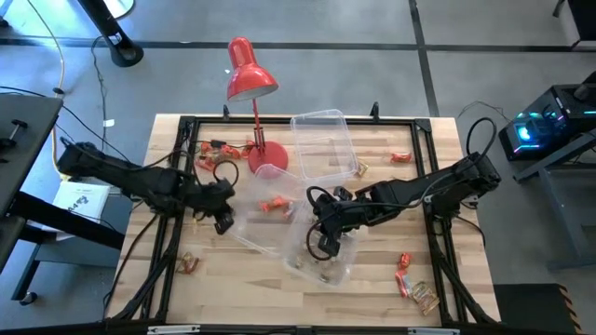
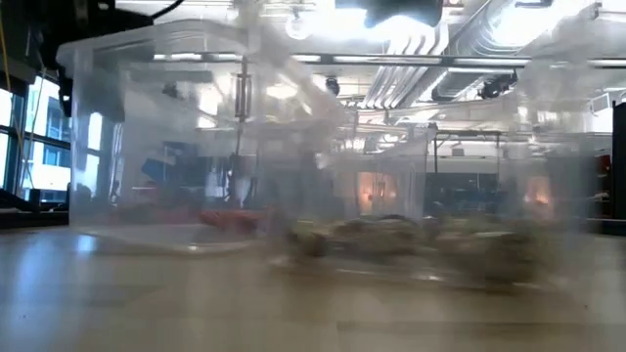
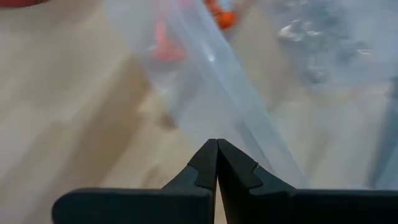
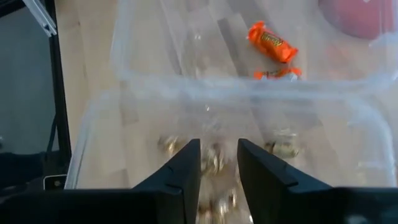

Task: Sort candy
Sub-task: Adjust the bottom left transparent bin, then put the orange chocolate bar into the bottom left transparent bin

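the left gripper [image 1: 223, 221] sits left of centre in the high view, just outside the edge of the middle clear plastic tub [image 1: 244, 221]; its own wrist view shows the fingers pressed together with nothing between them. the right gripper [image 1: 322, 244] hangs over the lower clear tub [image 1: 346, 270] at centre. only the right wrist view shows its fingers [image 4: 186, 165] parted by a narrow gap, above gold-silver wrapped sweets [image 4: 283, 149] on that tub's floor; whether they pinch one i cannot tell.

two orange wrapped candies [image 1: 274, 206] lie in the middle tub, seen sharply from the right wrist. the high view alone shows loose red-orange candies [image 1: 408, 276] at lower right of the wooden table [image 1: 242, 293], more by the base of the red desk lamp [image 1: 250, 74], and a third tub [image 1: 321, 140] above centre. the low view gives only blurred tub walls and sweets inside them.
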